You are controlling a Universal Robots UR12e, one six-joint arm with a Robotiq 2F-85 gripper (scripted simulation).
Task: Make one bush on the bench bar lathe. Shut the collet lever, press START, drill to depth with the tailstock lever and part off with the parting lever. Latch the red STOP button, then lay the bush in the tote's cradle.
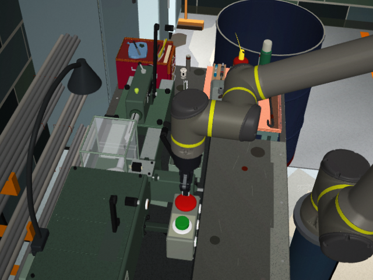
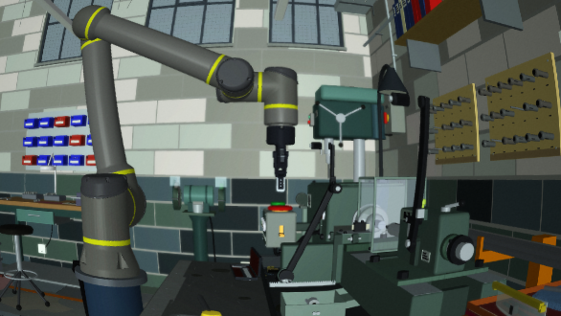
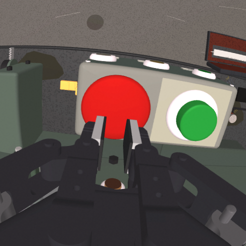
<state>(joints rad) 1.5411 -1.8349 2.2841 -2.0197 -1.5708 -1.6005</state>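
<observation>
The bush is hidden; the lathe's clear guard (image 1: pixel 110 141) covers the spindle area and I cannot make it out. My gripper (image 3: pixel 114 130) hangs above the red STOP button (image 1: pixel 185 201) on the grey control box, fingers nearly together and empty. From the second side camera the fingertips (image 2: pixel 280 184) stand clear above the button (image 2: pixel 276 207). The green START button (image 3: pixel 196 120) sits beside the red one. The long black parting lever (image 2: pixel 312 225) slants down beside the box. The tailstock lever (image 2: pixel 421 158) stands upright at the tailstock.
Behind the lathe stand a red toolbox (image 1: pixel 144 58) and a large dark blue drum (image 1: pixel 269 27). An orange tray (image 1: pixel 272 114) lies under my arm. The grey bench top (image 1: pixel 238 196) lies beside the lathe. A black lamp (image 1: pixel 83 78) arches over the headstock.
</observation>
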